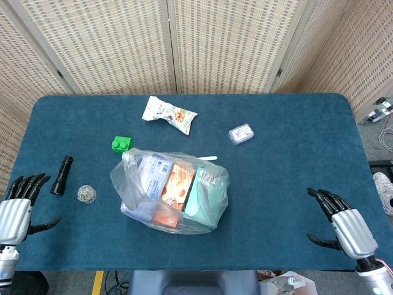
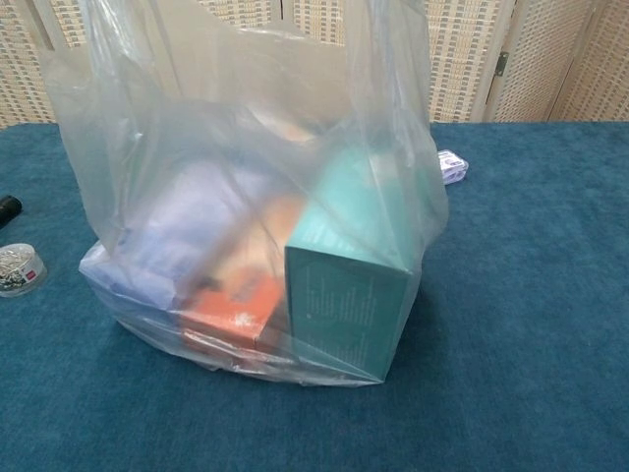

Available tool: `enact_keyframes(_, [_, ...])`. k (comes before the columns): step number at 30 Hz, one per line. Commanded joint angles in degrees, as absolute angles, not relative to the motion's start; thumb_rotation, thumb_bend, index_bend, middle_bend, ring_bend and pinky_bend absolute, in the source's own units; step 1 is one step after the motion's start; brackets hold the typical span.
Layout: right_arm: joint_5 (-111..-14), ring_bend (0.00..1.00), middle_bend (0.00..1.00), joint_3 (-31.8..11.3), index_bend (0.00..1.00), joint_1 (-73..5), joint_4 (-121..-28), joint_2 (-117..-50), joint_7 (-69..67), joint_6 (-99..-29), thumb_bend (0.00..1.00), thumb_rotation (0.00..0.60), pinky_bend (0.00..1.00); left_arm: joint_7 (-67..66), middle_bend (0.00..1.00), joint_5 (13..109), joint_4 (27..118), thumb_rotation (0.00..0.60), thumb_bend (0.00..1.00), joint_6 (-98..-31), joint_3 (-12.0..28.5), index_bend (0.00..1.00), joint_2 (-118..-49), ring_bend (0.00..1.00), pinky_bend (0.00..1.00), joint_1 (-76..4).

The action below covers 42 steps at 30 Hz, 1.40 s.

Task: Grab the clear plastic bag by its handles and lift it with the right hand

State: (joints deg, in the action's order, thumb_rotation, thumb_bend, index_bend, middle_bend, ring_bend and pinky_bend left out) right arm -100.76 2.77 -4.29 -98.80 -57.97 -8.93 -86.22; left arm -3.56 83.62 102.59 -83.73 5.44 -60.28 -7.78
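1. Nearest to us, at the table's front edge, our right hand (image 1: pixel 344 220) hovers at the right corner with its fingers spread apart and nothing in them. Our left hand (image 1: pixel 17 206) hovers at the left corner the same way, fingers apart and empty. Neither shows in the chest view.

2. A little further in, near the middle of the blue table (image 1: pixel 295 153), stands the clear plastic bag (image 1: pixel 172 192). It is well apart from the right hand. From the chest view the bag (image 2: pixel 246 197) fills most of the frame, and through the plastic we see a teal box (image 2: pixel 344 305), an orange box (image 2: pixel 231 310) and something pale purple.

3. The bag's handles stand up at the top: one at the left rim (image 1: pixel 130 158), the other at the right rim (image 1: pixel 209 178). We cannot tell whether the loops lie open or crumpled.

4. Left of the bag lie a small clear tub of pins or clips and a black flashlight (image 1: pixel 61 175), both near the left hand.

5. Further back are a green block (image 1: pixel 121 144), a small clear case (image 1: pixel 241 133) and a snack packet (image 1: pixel 169 114).

6. We judge the task hardly begun: the reach comes first. The next move calls for carrying the right hand leftward over the bag, gathering both handles together, closing on them, then lifting straight up so the boxes stay inside.
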Motion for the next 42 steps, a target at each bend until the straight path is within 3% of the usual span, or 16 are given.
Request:
enact_keyframes(1, [-100.8,0.12,0.19,2.9,0.08,-4.2,-98.8,-57.9,-8.9,-86.3,0.0,0.6,0.21,0.7,0.1,84.5,101.8,0.6,0.0,-81.7,6.9,0.16,-58.4,0.1,0.0,-10.0])
enact_keyframes(9, [-100.8,0.12,0.19,3.1,0.08,-4.2,-99.2,-58.1,-8.3,-86.5,0.0,0.6,0.21,12.2,0.13,86.6,98.0,0.6,0.01,-78.4,11.2,0.17,-57.1,0.17,0.04,-16.1])
enact_keyframes(13, [-100.8,0.12,0.19,3.1,0.08,-4.3,-99.5,-58.2,-7.8,-86.4,0.0,0.6,0.21,18.0,0.17,87.5,96.0,0.6,0.11,-77.6,13.7,0.19,-58.3,0.18,0.06,-19.7])
enact_keyframes(20, [-100.6,0.12,0.19,3.3,0.08,-4.4,-100.4,-58.2,-6.6,-86.1,0.0,0.6,0.21,26.1,0.2,88.6,92.6,0.6,0.12,-77.6,17.4,0.19,-62.4,0.19,0.06,-25.6])
enact_keyframes(42, [-99.9,0.12,0.19,3.7,0.08,-4.6,-101.5,-57.8,-6.1,-85.4,0.0,0.6,0.21,31.9,0.2,89.8,89.3,0.6,0.11,-76.5,19.0,0.22,-71.4,0.19,0.06,-35.9])
